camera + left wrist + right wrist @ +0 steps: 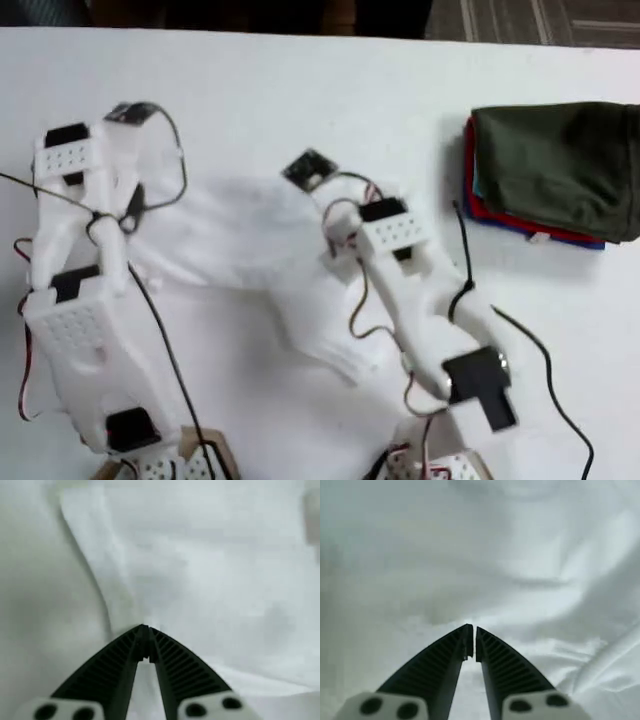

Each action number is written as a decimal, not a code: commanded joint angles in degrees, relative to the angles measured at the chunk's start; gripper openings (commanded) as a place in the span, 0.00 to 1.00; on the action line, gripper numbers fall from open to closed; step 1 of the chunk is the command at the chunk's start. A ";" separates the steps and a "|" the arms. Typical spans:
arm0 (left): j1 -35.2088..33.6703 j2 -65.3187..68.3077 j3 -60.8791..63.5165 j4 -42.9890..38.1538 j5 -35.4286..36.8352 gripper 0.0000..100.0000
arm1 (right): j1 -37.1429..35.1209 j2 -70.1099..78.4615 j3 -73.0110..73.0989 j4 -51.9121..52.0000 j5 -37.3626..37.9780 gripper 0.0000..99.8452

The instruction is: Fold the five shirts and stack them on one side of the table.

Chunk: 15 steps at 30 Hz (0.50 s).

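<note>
A white shirt point(240, 240) lies crumpled on the white table point(300, 90) between the two arms. In the left wrist view my left gripper point(144, 632) is shut with its tips pressed into the white shirt point(200, 580), and a crease runs up from them. My right gripper point(471, 632) is likewise shut, its tips pinching a fold of the white shirt point(495, 555). From above, the left arm point(85, 250) stands over the shirt's left end and the right arm point(400, 260) over its right part. A stack of folded shirts point(555, 170), dark green on top of red and blue, sits at the table's right side.
The far edge of the table is bare white surface. Black cables point(530, 350) trail off the right arm toward the front right. The arm bases point(150, 455) sit at the near edge.
</note>
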 commanded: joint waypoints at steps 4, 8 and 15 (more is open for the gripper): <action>2.02 3.60 -5.49 -4.75 0.88 0.03 | 6.90 9.54 -5.71 -4.00 2.02 0.02; 1.93 9.49 -11.47 -4.57 2.81 0.03 | 8.84 13.76 -10.20 -4.00 2.02 0.02; 2.29 19.96 -27.82 -2.02 2.99 0.03 | 8.40 14.73 -14.15 -4.00 2.02 0.02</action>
